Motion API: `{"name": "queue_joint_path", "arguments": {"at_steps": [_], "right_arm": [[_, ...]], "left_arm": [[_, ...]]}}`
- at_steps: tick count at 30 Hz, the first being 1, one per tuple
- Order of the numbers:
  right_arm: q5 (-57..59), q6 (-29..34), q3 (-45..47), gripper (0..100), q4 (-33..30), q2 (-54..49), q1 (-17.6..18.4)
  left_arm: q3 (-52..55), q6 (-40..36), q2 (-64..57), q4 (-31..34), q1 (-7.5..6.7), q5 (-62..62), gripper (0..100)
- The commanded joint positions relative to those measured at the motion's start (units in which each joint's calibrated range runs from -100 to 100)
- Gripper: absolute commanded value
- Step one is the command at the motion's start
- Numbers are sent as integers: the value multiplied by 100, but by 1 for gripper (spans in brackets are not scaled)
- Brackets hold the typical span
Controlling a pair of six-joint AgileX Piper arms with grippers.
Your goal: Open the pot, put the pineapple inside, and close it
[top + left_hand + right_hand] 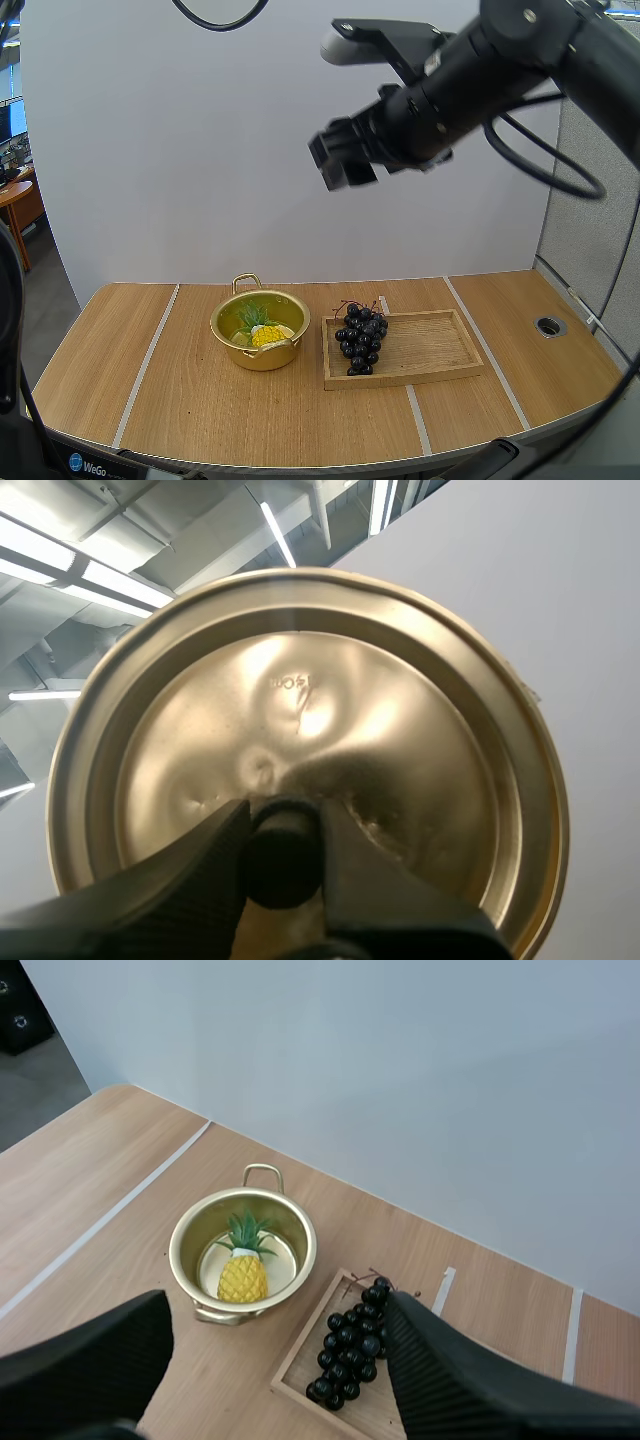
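Lying inside the pot (195, 1228), pineapple (241, 1272), well below spread right jaws.

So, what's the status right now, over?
Left end effector clamped on lid, held up. Right end effector open, high over table. Pineapple in open pot. Nothing over pot.

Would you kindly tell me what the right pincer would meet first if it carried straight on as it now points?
Probably the table beside the pot, between it and the tray of grapes; the open right pincer points down there, nothing in between. Depth is unclear, so the pot's rim is possible.
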Motion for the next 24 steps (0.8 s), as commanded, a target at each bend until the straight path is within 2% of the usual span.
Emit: {"name": "queue_joint_path", "arguments": {"at_steps": [1,8,14,22,24], "right_arm": [[22,18,432,100,31,-362,-88],[22,18,1132,100,62,-1062,-346],[22,-117,1748,100,553,-1589,-559],[22,-240,2303,100,708,-1938,-579],[22,-402,2826,100,761,-2083,-579]], "left_arm": [[-48,-59,-29,26,-11,-179,0],[-48,-59,-29,26,-11,-179,0],[-48,-59,-29,26,-11,-179,0],[-48,-59,-29,26,-11,-179,0],[-48,-59,-29,26,-11,-179,0]]}}
